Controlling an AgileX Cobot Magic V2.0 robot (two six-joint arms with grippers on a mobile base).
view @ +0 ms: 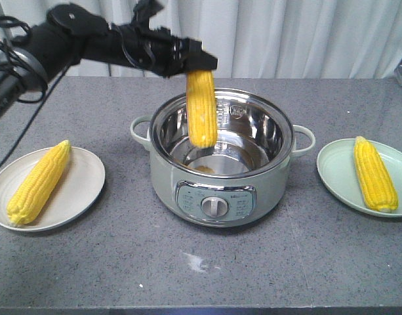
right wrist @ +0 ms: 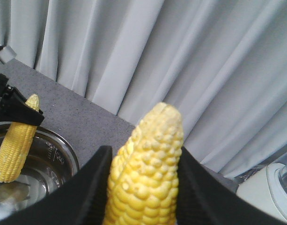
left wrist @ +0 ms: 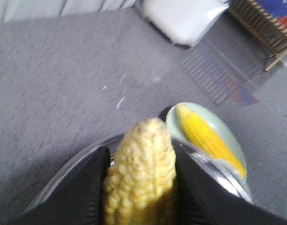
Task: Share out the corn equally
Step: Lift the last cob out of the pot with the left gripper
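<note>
My left gripper (view: 197,64) is shut on the top end of a yellow corn cob (view: 202,108) that hangs upright over the open steel pot (view: 220,157), its lower end inside the rim. The left wrist view shows this cob (left wrist: 141,173) clamped between the black fingers (left wrist: 87,187). Another cob (view: 40,180) lies on the white plate (view: 82,197) at left. One more (view: 374,174) lies on the pale green plate (view: 332,177) at right. My right gripper (right wrist: 144,154) is out of the front view; it is shut on a further cob (right wrist: 145,187), raised in front of the curtain.
The electric pot has side handles (view: 305,138) and a front dial (view: 215,206). A white appliance (right wrist: 269,187) stands at the far right of the grey table. A curtain (view: 286,33) hangs behind. The table's front edge (view: 201,308) is close.
</note>
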